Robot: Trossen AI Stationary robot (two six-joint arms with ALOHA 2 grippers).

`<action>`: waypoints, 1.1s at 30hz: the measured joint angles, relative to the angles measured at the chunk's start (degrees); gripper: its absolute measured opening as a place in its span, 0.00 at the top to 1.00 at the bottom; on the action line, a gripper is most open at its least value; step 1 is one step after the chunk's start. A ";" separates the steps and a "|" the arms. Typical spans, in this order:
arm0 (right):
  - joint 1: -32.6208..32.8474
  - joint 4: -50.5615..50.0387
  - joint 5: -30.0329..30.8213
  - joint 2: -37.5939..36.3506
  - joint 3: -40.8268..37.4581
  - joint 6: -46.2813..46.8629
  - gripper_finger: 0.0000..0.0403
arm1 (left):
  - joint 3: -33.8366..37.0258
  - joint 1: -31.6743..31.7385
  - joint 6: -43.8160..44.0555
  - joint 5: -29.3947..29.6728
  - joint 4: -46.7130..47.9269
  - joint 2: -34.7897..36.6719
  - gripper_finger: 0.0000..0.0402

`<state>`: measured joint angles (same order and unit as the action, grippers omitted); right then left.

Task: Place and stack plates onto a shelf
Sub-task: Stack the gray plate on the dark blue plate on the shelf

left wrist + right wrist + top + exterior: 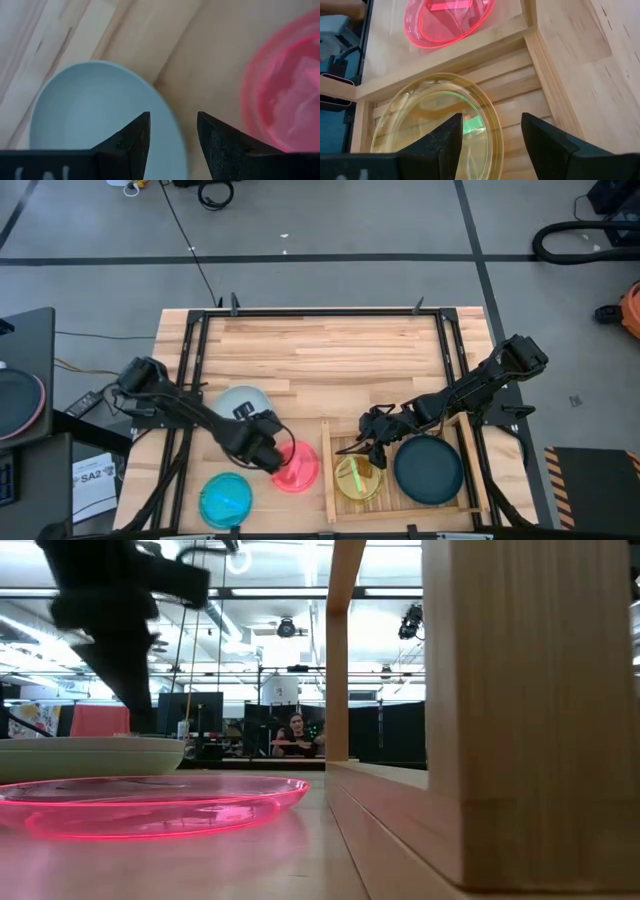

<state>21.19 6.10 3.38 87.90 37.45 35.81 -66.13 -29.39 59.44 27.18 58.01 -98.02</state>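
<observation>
Both arms reach inward over the near half of the table.

The left arm stretches from the left edge toward the near centre, its left gripper (pixel 268 452) angled down with fingers (pixel 131 145) spread apart. The right arm runs from the right edge diagonally toward the near centre, its right gripper (pixel 368 450) lowered, fingers (pixel 547 145) likewise parted.

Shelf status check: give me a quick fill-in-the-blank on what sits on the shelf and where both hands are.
1. Beside the dark teal plate, the shelf holds a second plate, coloured ____.
2. The right hand, fingers open, hovers over the ____ plate.
3. The left hand, open, is between the pale mint plate and the ____ plate.
4. The cyan plate lies on the ____, not on the shelf.

Missing words: yellow-green; yellow-green; pink; tabletop
</observation>
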 joint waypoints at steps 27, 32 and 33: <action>0.00 0.30 0.00 0.00 0.00 0.00 0.49 | -0.02 9.49 4.53 -5.95 -2.55 -3.38 0.58; 0.00 0.43 0.00 0.00 0.00 0.00 0.49 | -0.02 9.47 3.35 -6.53 -2.55 -5.12 0.58; 0.00 0.56 0.00 0.00 0.00 0.00 0.49 | -0.02 9.47 3.34 -6.53 -2.54 -5.20 0.58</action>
<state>21.19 6.65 3.38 87.90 37.45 35.81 -66.15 -19.92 62.78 20.64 55.46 -103.22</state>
